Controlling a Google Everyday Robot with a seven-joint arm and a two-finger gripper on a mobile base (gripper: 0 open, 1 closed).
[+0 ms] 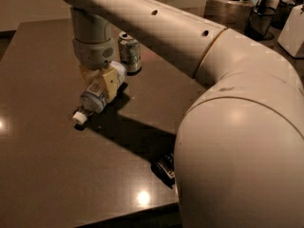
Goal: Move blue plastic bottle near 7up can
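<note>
Near one 7up can (129,52), gripper (102,83) clamps one blue plastic bottle (92,99).

Downturned pincer (101,83) tight around blue plastic bottle (91,101)

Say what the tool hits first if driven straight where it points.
The tool, left of the silvery-green soda can, points down, shut on the clear blue-labelled plastic bottle. Straight on, the dark tabletop comes first, probably touched by the bottle's white cap; depth unclear.
</note>
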